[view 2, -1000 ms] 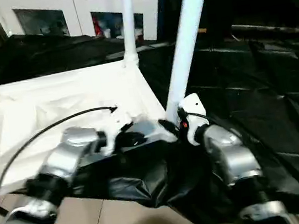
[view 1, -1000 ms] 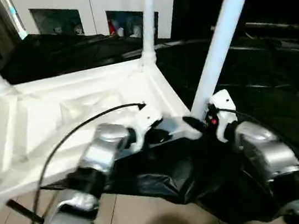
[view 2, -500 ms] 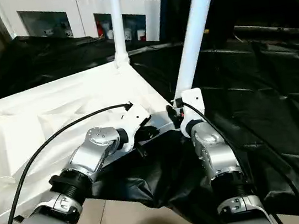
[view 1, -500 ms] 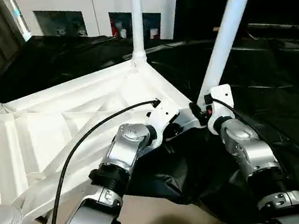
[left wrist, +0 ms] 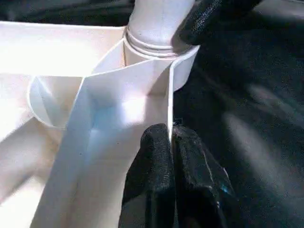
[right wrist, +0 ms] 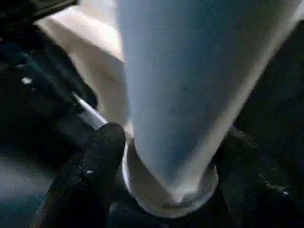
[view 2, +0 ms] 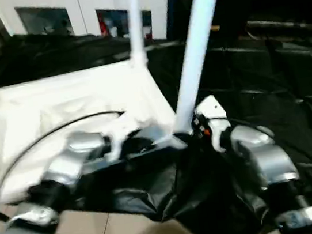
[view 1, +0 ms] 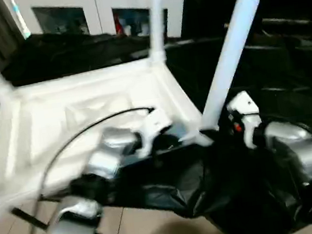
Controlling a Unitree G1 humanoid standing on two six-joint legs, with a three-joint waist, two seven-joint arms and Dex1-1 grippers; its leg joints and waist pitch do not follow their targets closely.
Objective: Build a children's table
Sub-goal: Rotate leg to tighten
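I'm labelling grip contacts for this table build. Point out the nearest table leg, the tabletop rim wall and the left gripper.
nearest table leg [view 1: 233,42]: left eye view, mid-shaft.
tabletop rim wall [left wrist: 169,109]: left wrist view, thin upright edge.
left gripper [left wrist: 172,161]: left wrist view, fingertips pinching the rim.

The three legs' [view 1: 233,48] upper ends ran out past the frame. The left arm [view 1: 111,152] covered part of the top's [view 1: 57,119] near rim. The cabinet's [view 1: 101,14] contents were too blurred to make out.
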